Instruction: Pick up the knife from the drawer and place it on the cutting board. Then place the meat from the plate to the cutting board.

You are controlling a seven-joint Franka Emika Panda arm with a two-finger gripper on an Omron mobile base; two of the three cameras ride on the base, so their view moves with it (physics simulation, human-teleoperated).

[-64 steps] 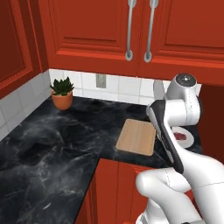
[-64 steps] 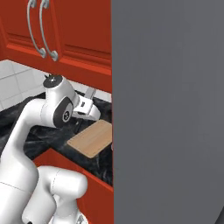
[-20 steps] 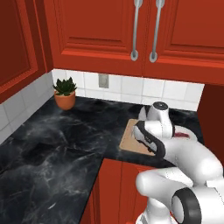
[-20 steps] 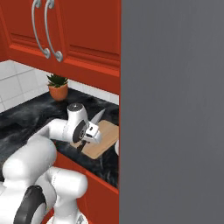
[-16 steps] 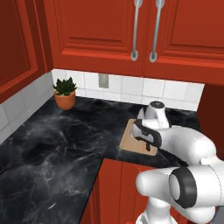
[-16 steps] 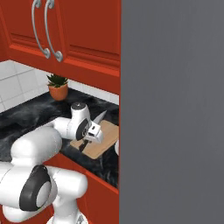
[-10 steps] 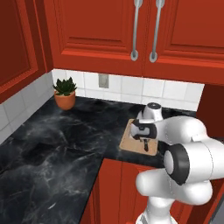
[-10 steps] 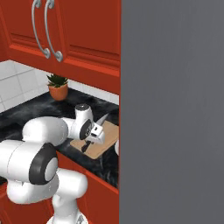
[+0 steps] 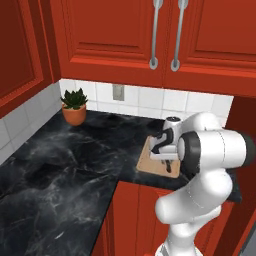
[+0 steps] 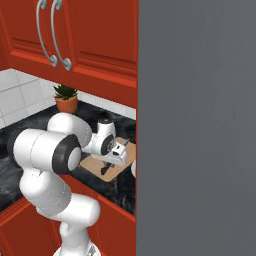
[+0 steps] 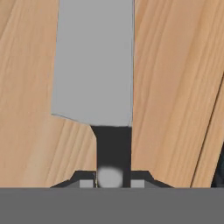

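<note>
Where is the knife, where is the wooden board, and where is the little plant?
knife (image 11: 94,65), hand view, middle of the grey blade.
wooden board (image 11: 175,87), hand view, bare wood beside the blade.
plant (image 9: 74,99), left base view, its green leaves above the orange pot.

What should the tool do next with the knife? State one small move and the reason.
Probably open the tool and release the knife: its handle sits clamped between the fingers, and the blade lies low, flat over the cutting board, likely already resting on it.
</note>
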